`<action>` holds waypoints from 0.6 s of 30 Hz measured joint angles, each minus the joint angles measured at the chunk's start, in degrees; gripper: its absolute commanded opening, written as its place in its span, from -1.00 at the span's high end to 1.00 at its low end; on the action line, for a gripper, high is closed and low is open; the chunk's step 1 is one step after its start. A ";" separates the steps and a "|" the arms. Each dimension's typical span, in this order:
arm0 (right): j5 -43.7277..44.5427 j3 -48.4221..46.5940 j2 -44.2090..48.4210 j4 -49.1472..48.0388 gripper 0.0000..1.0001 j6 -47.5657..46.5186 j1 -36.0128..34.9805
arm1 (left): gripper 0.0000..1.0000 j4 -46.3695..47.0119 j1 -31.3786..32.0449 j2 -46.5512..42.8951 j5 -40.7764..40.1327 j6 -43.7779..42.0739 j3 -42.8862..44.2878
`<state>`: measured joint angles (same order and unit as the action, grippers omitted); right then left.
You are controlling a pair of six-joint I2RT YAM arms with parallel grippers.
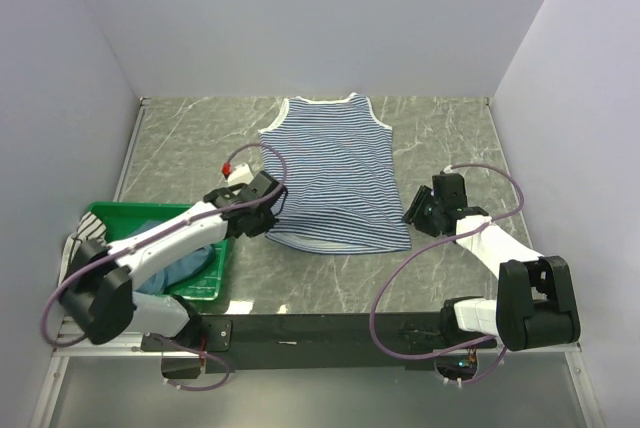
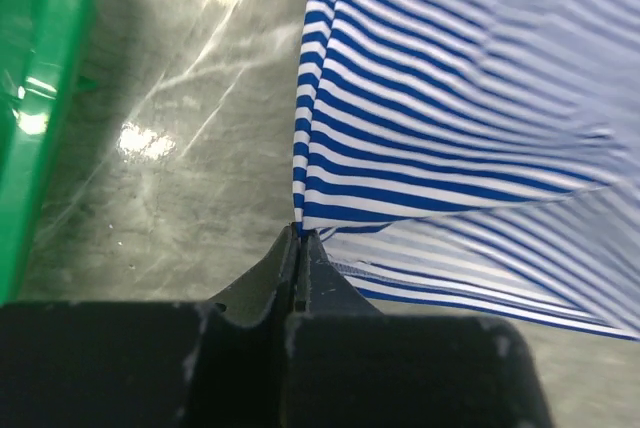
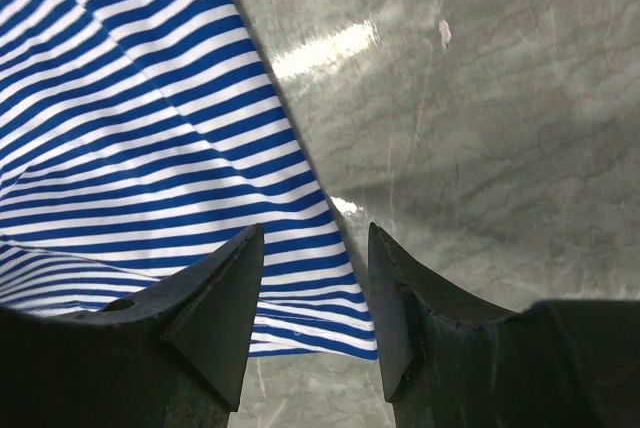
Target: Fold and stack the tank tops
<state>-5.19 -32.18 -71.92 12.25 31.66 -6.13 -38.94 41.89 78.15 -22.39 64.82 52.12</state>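
Observation:
The navy-and-white striped tank top [image 1: 337,170] lies spread flat on the table, neck at the far end, hem near me. My left gripper [image 1: 268,210] is shut on its near left hem corner, pinching the striped tank top's edge [image 2: 400,138] between the fingertips. My right gripper [image 1: 415,210] is open, low over the near right hem corner [image 3: 310,278], with its fingers straddling the cloth edge. The teal-blue tank top [image 1: 190,263] lies bunched in the green basket. The black-and-white striped tank top [image 1: 88,230] hangs over the basket's left rim.
The green plastic basket [image 1: 122,218] sits at the near left, also at the left edge of the left wrist view [image 2: 40,98]. Grey marble tabletop [image 1: 450,138] surrounds the shirt. White walls close in the table on three sides.

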 measured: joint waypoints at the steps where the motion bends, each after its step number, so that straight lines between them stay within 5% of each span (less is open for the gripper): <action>1: 0.00 0.00 0.00 0.44 -0.07 -0.02 0.00 | 0.99 -0.57 0.00 -1.36 -0.44 0.26 0.55; 18: -2.71 5.44 7.06 8.70 0.17 5.05 -3.48 | 0.99 -1.97 0.00 -6.71 -1.92 1.03 2.97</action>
<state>-7.90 -26.74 -64.86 20.95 36.71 -9.61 -40.91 41.89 71.44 -24.32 65.84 55.09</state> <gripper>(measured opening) 0.426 0.016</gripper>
